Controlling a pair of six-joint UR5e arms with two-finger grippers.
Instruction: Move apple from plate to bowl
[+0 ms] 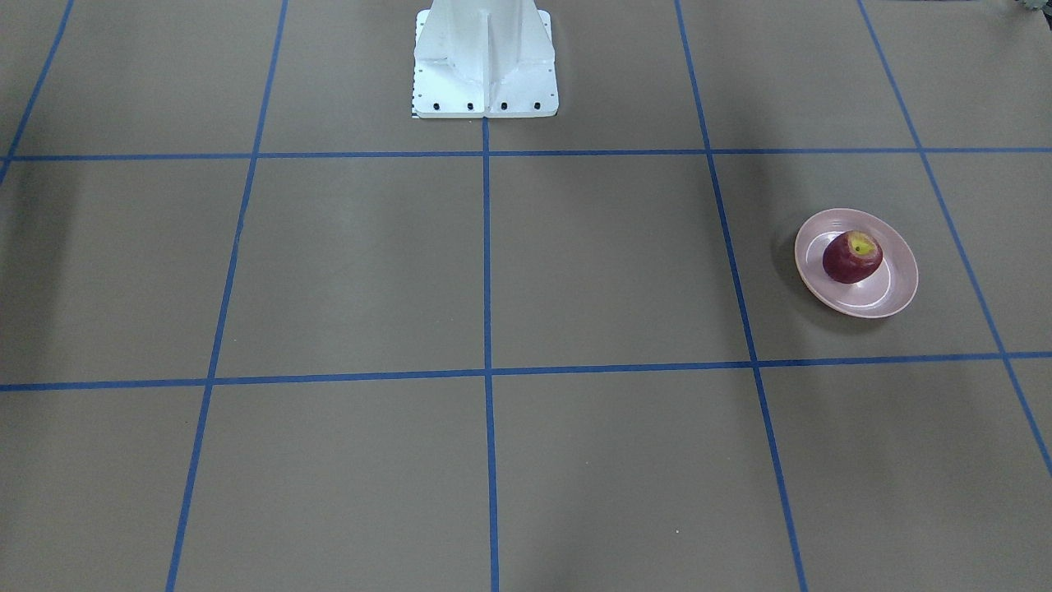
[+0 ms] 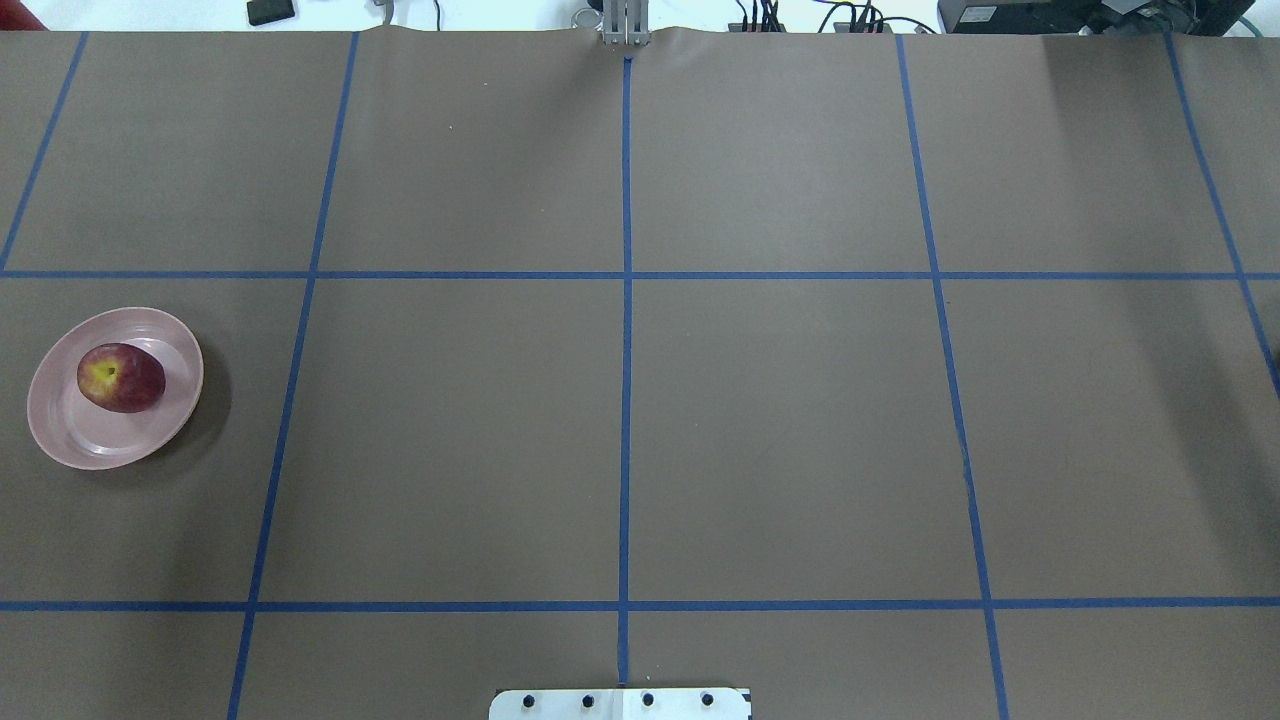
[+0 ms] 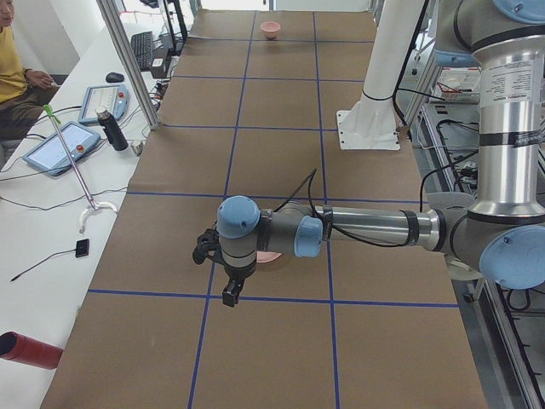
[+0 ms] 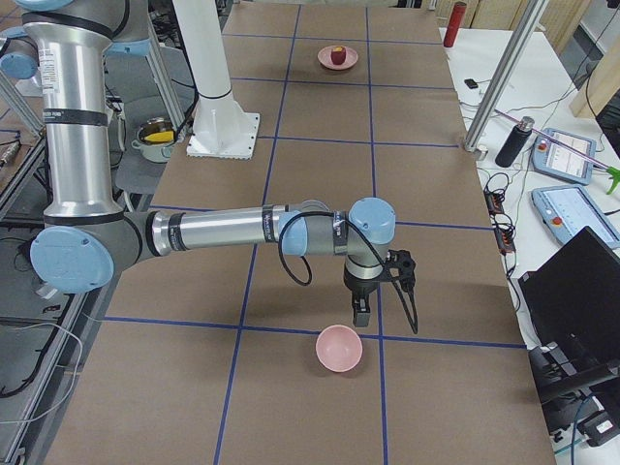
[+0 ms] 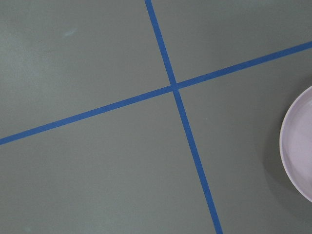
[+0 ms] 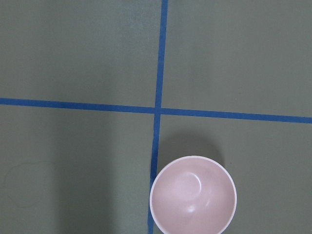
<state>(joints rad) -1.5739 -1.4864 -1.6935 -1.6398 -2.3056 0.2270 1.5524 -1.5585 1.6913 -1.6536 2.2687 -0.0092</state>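
The dark red apple (image 2: 121, 377) lies on the pale pink plate (image 2: 70, 440) at the table's left side; both also show in the front view, the apple (image 1: 852, 256) on the plate (image 1: 896, 296). The small pink bowl (image 4: 339, 347) stands empty at the table's right end and fills the lower part of the right wrist view (image 6: 193, 195). My left gripper (image 3: 230, 295) hangs beside the plate (image 3: 271, 256), which the arm mostly hides. My right gripper (image 4: 361, 314) hangs just behind the bowl. I cannot tell whether either gripper is open or shut.
Blue tape lines grid the brown table. The white robot base (image 1: 483, 62) stands at the middle of the robot's edge. A person, tablets and a bottle (image 3: 112, 129) are on the side bench beyond the table's far edge.
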